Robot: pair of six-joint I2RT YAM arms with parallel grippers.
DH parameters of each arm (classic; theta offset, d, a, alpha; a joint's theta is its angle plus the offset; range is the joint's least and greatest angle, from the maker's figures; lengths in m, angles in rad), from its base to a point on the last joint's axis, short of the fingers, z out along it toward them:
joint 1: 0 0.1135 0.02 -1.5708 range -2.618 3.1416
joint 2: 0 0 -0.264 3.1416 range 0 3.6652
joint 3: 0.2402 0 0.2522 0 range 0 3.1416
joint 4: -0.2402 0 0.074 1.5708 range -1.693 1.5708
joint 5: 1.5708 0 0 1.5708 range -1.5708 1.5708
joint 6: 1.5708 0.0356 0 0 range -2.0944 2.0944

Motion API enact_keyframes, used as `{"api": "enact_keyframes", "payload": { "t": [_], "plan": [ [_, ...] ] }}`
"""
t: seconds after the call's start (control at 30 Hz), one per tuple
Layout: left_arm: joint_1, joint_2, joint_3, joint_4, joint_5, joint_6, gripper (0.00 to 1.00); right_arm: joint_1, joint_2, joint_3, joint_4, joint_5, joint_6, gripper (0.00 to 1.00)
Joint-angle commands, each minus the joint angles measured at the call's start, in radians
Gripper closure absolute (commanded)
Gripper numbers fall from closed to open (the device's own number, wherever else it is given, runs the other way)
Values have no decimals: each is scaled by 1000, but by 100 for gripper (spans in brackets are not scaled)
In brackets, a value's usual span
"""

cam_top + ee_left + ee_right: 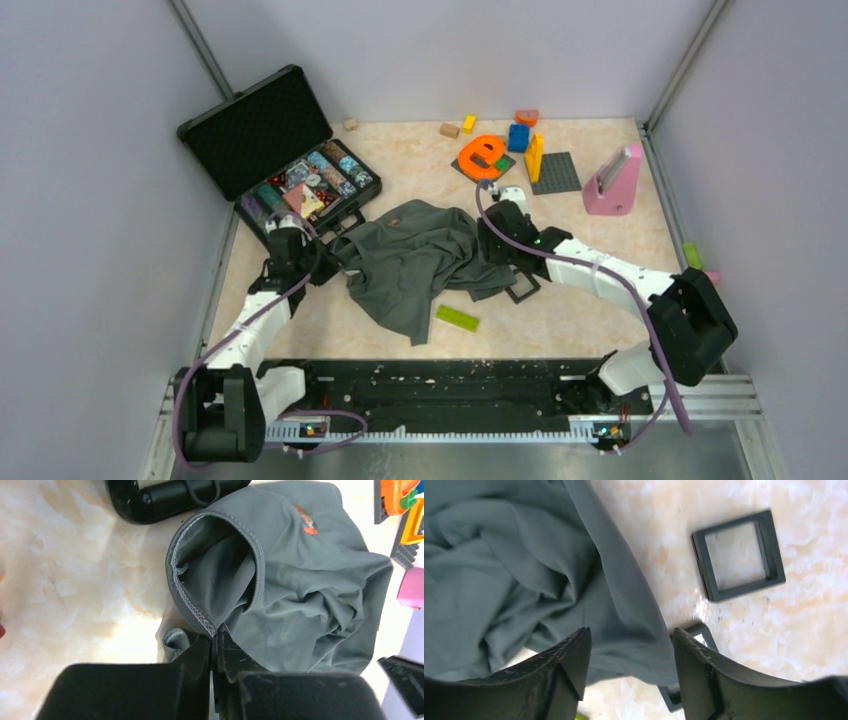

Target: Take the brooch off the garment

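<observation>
Now left claw (216, 642) pinched on garment (310, 580) hem; right claw (630, 640) wide apart over garment edge.

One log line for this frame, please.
left jaws: shut on garment hem | right jaws: open at garment edge | brooch: on garment, not removed

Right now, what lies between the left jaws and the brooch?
Only the garment: its hemmed opening and folds run up to the brooch, seen in the left wrist view.

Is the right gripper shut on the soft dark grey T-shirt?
No, the right gripper stands open, with the T-shirt below its spread fingers.
</observation>
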Motion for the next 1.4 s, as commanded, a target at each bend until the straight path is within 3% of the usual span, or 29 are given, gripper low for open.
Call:
{"api": "enact_keyframes", "payload": {
  "t": [0.0,0.2,0.33,0.63,1.0,1.37],
  "plan": [
    [0,-36,-41,-7,5,47,100,-35,63,139,42,12,-56,34],
    [-1,-112,-99,-34,47,33,100,-37,217,332,37,-22,-91,29],
    [0,-187,-118,-92,40,20,100,-37,340,455,4,-29,-29,29],
    [-1,-354,-243,-112,126,-54,100,24,525,693,-200,110,413,30],
    [-12,-572,-279,-229,193,-131,100,25,622,703,-103,-4,559,35],
    [-94,-613,-280,-268,174,-148,100,26,647,756,-53,-24,519,39]
  ]
}}
